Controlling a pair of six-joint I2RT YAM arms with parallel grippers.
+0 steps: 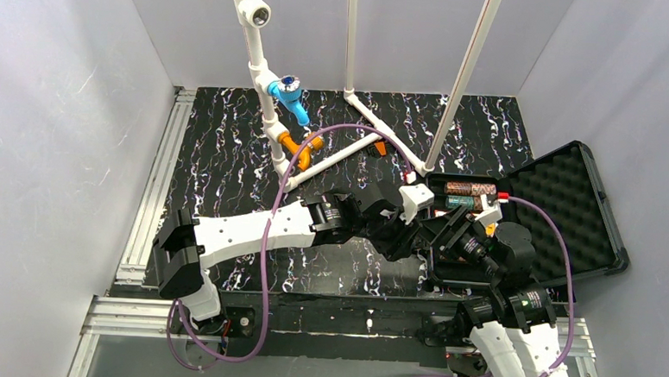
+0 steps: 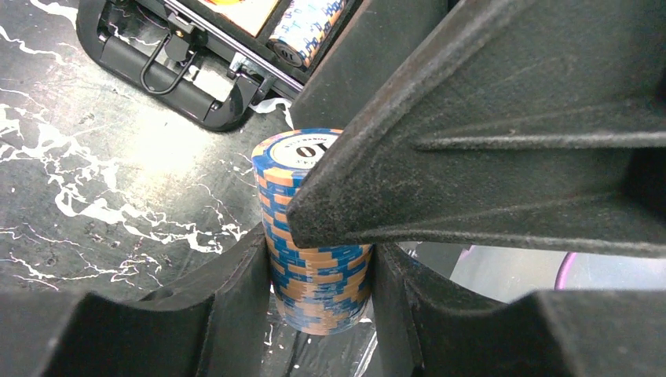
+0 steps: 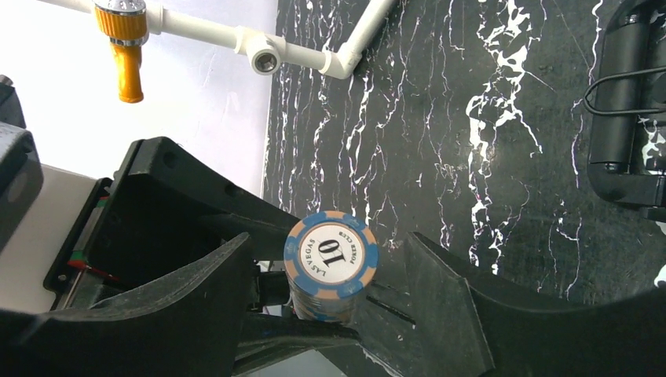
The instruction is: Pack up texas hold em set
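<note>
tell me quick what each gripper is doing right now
left gripper: closed on the chip stack
right gripper: open, fingers either side of the same stack, not gripping it

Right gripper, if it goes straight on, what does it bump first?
Probably the blue-and-orange poker chip stack between the open fingers of the right gripper, gripped lower down by the left gripper; depth is unclear.

The black bench (image 1: 229, 148), veined with white marbling, extends beyond and to the left of the left gripper (image 2: 320, 287). Plain white walls (image 1: 59, 96) enclose it on three sides. Aluminium rails (image 1: 154, 188) border its left and near edges. Beyond the gripper stands a white pipe frame (image 1: 351, 42) carrying a blue fitting (image 1: 288, 93) and an orange fitting (image 1: 303, 147). Lighting is even.
</note>
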